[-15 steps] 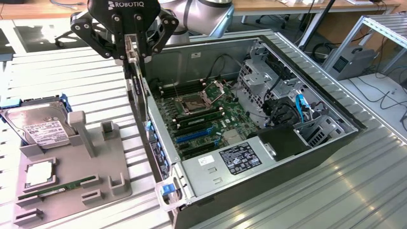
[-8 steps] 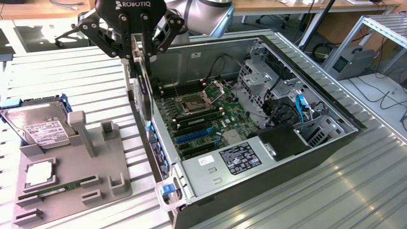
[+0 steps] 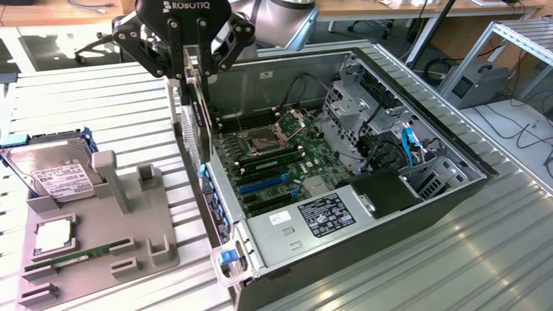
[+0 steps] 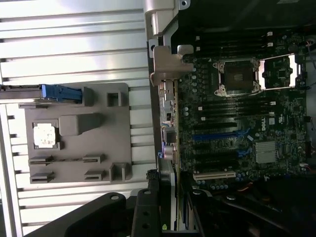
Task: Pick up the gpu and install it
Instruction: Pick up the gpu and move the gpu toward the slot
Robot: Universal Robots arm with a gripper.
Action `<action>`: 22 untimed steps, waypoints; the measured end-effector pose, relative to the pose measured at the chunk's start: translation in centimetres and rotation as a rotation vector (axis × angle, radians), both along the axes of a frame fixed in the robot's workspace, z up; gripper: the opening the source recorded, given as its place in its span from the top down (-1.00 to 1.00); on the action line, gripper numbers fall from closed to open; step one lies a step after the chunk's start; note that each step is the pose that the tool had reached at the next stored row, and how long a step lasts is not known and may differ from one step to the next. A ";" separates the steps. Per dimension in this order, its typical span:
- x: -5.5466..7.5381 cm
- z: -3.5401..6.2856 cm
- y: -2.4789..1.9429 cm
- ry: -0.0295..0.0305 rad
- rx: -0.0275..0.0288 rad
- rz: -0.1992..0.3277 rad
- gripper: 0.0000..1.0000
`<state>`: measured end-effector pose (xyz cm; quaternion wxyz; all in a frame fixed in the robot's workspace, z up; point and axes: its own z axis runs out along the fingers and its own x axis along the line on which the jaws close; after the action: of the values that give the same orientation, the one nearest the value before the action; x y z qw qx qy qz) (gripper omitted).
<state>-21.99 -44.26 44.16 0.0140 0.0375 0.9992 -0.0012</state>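
Observation:
My gripper (image 3: 191,72) is shut on the gpu (image 3: 197,120), a thin black card held edge-on and hanging straight down from the fingers. The card is above the wall of the open computer case (image 3: 449,146) on the exterior view's left, over the rim rather than in a slot. In the wrist view the gpu's board edge (image 4: 165,74) runs out from between the fingers (image 4: 148,207), alongside the edge of the motherboard (image 4: 232,128). The blue expansion slots (image 3: 263,184) on the board lie below and to the exterior view's right of the card.
A grey parts holder (image 3: 103,246) sits on the slatted table at the exterior view's left. It carries a hard drive (image 3: 52,172), a processor (image 3: 54,236) and a green RAM stick (image 3: 82,254). Inside the case are the open processor socket (image 3: 263,139), cables and a drive cage (image 3: 363,123).

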 end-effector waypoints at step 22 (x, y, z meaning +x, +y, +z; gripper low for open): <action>1.7 0.00 0.00 0.0001 0.0000 0.000 0.47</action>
<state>-20.33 -44.26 44.16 0.0140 0.0375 0.9992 -0.0012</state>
